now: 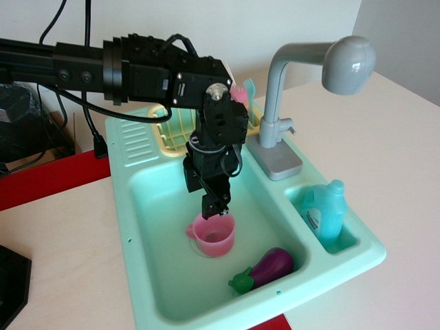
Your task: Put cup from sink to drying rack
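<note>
Your cup (214, 235) stands upright in the sink (144, 227) basin, handle pointing left. The hand (214, 205) sits right at its far rim, fingers wide open; you cannot tell whether they pinch it. A toy eggplant (267, 269) lies near. The drying rack (173, 135) sits behind.

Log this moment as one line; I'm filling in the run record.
gripper: at pink cup rim, grip unclear | cup: upright in sink basin | drying rack: behind arm | toy eggplant: in basin
</note>
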{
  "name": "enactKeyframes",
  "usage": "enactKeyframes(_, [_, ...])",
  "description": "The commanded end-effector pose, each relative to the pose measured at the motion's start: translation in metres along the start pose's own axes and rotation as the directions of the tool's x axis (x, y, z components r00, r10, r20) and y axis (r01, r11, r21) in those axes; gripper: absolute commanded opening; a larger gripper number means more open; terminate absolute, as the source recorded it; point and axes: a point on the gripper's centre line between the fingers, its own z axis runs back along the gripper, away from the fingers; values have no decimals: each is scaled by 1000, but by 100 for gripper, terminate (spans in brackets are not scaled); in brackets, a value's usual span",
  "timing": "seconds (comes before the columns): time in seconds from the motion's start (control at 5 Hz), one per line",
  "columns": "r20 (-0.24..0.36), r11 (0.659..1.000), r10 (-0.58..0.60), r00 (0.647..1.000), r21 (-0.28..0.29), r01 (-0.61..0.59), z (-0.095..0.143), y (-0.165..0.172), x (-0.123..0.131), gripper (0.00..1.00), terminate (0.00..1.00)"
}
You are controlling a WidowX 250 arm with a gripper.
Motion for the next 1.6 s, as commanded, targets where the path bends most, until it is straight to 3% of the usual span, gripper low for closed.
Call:
enactKeyframes(0.0, [0, 1000, 0, 1000, 0, 0, 0, 0, 0, 100, 0])
enactKeyframes(0.2, [-1, 999, 2, 1000, -32, -2, 1, -5, -1, 100, 0])
enactKeyframes(0.6, [-13, 1000, 24, 1000, -9, -24, -12, 0, -3, 100, 0])
enactKeyframes(0.8, [18, 999, 39, 999, -10, -39, -13, 3, -5, 0, 0])
enactKeyframes(1.4, [54, 997, 64, 996, -36, -62, -5, 12, -17, 0, 0])
